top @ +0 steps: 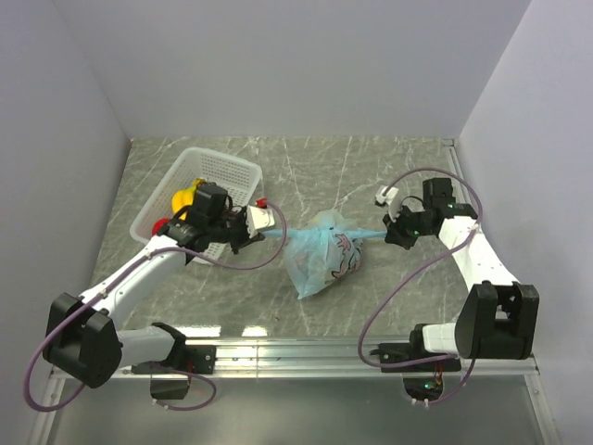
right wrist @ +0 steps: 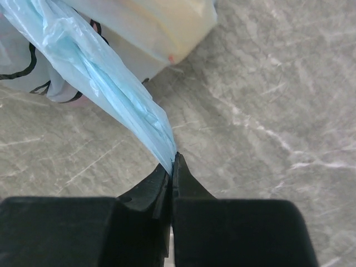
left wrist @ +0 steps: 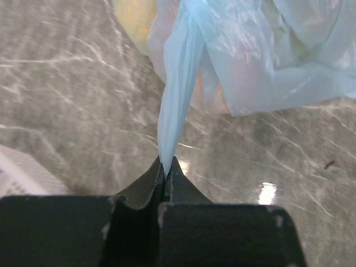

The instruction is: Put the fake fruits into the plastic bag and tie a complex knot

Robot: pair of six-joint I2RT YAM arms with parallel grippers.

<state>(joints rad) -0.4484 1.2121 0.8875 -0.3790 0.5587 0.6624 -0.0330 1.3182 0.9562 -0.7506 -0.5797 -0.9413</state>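
The light-blue plastic bag (top: 322,258) lies mid-table, bulging with fake fruits; a yellowish one (right wrist: 161,28) and a pinkish one (left wrist: 233,83) show through the film. Its two handles are drawn taut to opposite sides. My left gripper (top: 258,235) is shut on the left handle (left wrist: 175,100), which runs as a thin strip into the pinched tips (left wrist: 166,164). On the other side, the right gripper (top: 387,232) is shut on the right handle (right wrist: 105,72) at its tips (right wrist: 173,161). The handles cross at the bag's top (left wrist: 197,33); whether that is a knot I cannot tell.
A white latticed basket (top: 232,171) stands at the back left behind my left arm, with a yellow fruit (top: 185,197) and a red one (top: 165,222) in it. A small white camera mount is part of the right gripper. Walls close in the table on three sides.
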